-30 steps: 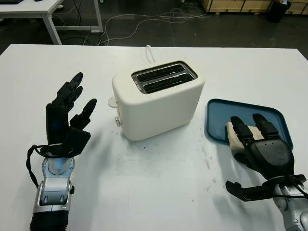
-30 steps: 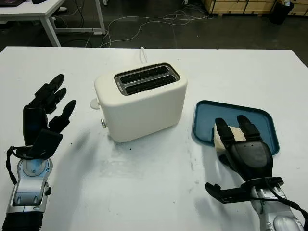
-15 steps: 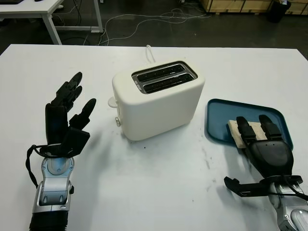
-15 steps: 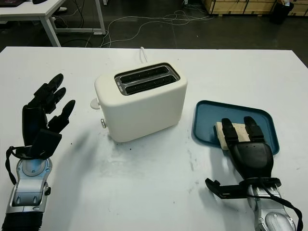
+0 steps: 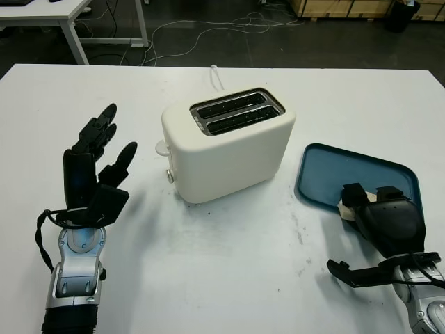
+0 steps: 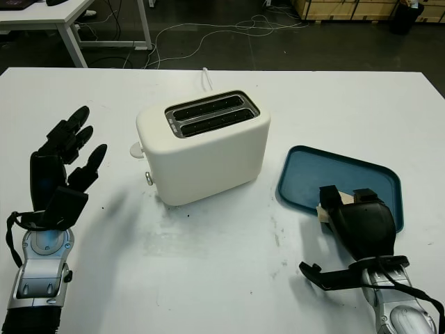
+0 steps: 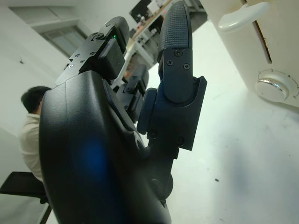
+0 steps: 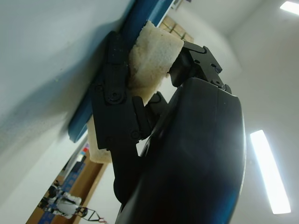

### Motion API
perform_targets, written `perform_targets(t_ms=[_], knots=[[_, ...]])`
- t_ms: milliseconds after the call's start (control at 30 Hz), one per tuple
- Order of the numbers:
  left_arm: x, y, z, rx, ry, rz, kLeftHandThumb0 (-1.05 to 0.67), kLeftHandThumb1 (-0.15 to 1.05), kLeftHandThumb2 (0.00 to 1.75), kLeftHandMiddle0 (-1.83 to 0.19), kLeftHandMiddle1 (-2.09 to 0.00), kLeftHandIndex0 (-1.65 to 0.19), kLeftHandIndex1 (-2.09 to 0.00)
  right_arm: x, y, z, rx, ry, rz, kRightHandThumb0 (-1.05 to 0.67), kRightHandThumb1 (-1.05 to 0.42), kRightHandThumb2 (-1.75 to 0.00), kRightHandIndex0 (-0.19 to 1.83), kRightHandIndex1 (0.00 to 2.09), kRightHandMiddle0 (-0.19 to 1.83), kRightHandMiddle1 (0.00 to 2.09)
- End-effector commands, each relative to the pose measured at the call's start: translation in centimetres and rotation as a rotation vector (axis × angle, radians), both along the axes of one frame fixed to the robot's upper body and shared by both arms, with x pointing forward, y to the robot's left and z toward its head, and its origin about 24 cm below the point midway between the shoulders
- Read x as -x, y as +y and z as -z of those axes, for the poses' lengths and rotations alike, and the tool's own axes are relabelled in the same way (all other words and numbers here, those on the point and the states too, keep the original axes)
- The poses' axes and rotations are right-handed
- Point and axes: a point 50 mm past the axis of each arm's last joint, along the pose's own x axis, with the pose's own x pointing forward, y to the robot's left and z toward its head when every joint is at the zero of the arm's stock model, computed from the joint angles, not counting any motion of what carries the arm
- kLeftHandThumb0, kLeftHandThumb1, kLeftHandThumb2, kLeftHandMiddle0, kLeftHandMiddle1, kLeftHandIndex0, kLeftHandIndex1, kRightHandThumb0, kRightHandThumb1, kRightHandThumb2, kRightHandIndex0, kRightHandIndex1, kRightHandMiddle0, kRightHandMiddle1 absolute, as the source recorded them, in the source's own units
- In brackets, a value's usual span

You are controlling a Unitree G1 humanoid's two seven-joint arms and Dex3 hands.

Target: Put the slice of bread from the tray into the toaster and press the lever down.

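Right hand [image 5: 384,217] has curled onto the bread [image 8: 148,60]; left hand [image 5: 94,167] stays raised.

One toaster [image 5: 228,145] stands on the one white desk [image 5: 229,278], and it has two slots [image 5: 236,113] in its top, one lever [image 5: 162,147] and one dial [image 5: 170,177] on its end. One white cord [image 5: 217,75] runs from behind the toaster. One blue tray [image 5: 348,174] lies to the right of the toaster, and there is one bread slice [image 8: 149,56] at its near edge. Two robot hands are over the desk: the left robot hand [image 5: 94,167] to the left of the toaster, the right robot hand [image 5: 382,216] at the tray. One second desk [image 5: 42,14] stands beyond, and one person [image 7: 30,135] is in the left wrist view.
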Motion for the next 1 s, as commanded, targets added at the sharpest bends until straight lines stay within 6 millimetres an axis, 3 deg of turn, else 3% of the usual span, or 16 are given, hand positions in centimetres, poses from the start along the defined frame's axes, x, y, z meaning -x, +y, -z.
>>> perform_targets(t_ms=[0,300,400,600,667,700,767,800,833,900,967], knots=[[0.0,0.0,-0.3,-0.004,-0.019,0.000,-0.70,0.92,0.35,-0.60,-0.01,-0.50,0.00,0.1,0.0,0.5,-0.024,0.001,-0.027,-0.45,-0.92,-0.33,1.57,1.75,0.57,1.75],[0.0,0.0,-0.2,0.001,-0.022,-0.001,-0.69,0.92,0.35,-0.61,-0.01,-0.51,-0.01,-0.6,-0.7,-0.5,-0.105,-0.028,-0.032,-0.45,-0.92,-0.28,1.57,1.75,0.54,1.75],[0.0,0.0,-0.2,0.004,-0.022,0.002,-0.69,0.92,0.35,-0.61,-0.01,-0.50,0.00,-1.1,-1.3,-1.6,-0.138,-0.127,-0.054,-0.45,-0.92,-0.27,1.57,1.75,0.50,1.75],[0.0,0.0,-0.2,0.002,-0.023,0.008,-0.67,0.92,0.36,-0.60,-0.01,-0.50,0.00,-2.9,-2.9,-6.9,-0.077,-0.353,-0.073,-0.46,-0.92,-0.45,1.57,1.75,0.11,1.75],[0.0,0.0,-0.3,-0.003,-0.021,0.003,-0.70,0.92,0.35,-0.60,-0.01,-0.50,0.00,-3.4,-3.3,-8.8,-0.143,-0.424,-0.090,-0.47,-0.92,-0.46,1.54,1.75,0.02,1.75],[0.0,0.0,-0.3,-0.005,-0.023,0.003,-0.70,0.92,0.35,-0.61,-0.01,-0.50,0.00,-3.7,-3.4,-9.8,-0.184,-0.457,-0.107,-0.47,-0.92,-0.44,1.39,1.75,0.01,1.75],[0.0,-0.1,-0.3,-0.003,-0.025,0.001,-0.69,0.92,0.35,-0.61,-0.01,-0.51,0.00,-4.2,-3.5,-11.6,-0.248,-0.505,-0.133,-0.48,-0.92,-0.40,0.83,1.75,0.01,1.75],[0.1,-0.1,-0.3,0.000,-0.024,0.000,-0.69,0.92,0.35,-0.60,-0.01,-0.51,0.00,-4.4,-3.5,-12.5,-0.255,-0.518,-0.148,-0.49,-0.92,-0.38,0.46,1.75,0.00,1.75],[0.1,-0.1,-0.2,0.002,-0.023,-0.002,-0.69,0.92,0.35,-0.61,-0.01,-0.51,0.00,-4.6,-3.4,-13.3,-0.256,-0.522,-0.159,-0.50,-0.92,-0.38,0.29,1.75,0.02,1.75],[0.1,-0.1,-0.2,0.001,-0.022,-0.004,-0.70,0.92,0.35,-0.61,-0.01,-0.51,0.00,-5.2,-3.2,-14.8,-0.301,-0.511,-0.192,-0.50,-0.92,-0.37,0.10,1.75,0.07,1.75],[0.1,-0.1,-0.2,-0.006,-0.022,-0.006,-0.71,0.92,0.36,-0.61,-0.01,-0.51,0.00,-5.8,-3.0,-15.8,-0.350,-0.481,-0.211,-0.49,-0.92,-0.32,0.12,1.75,0.13,1.75]])
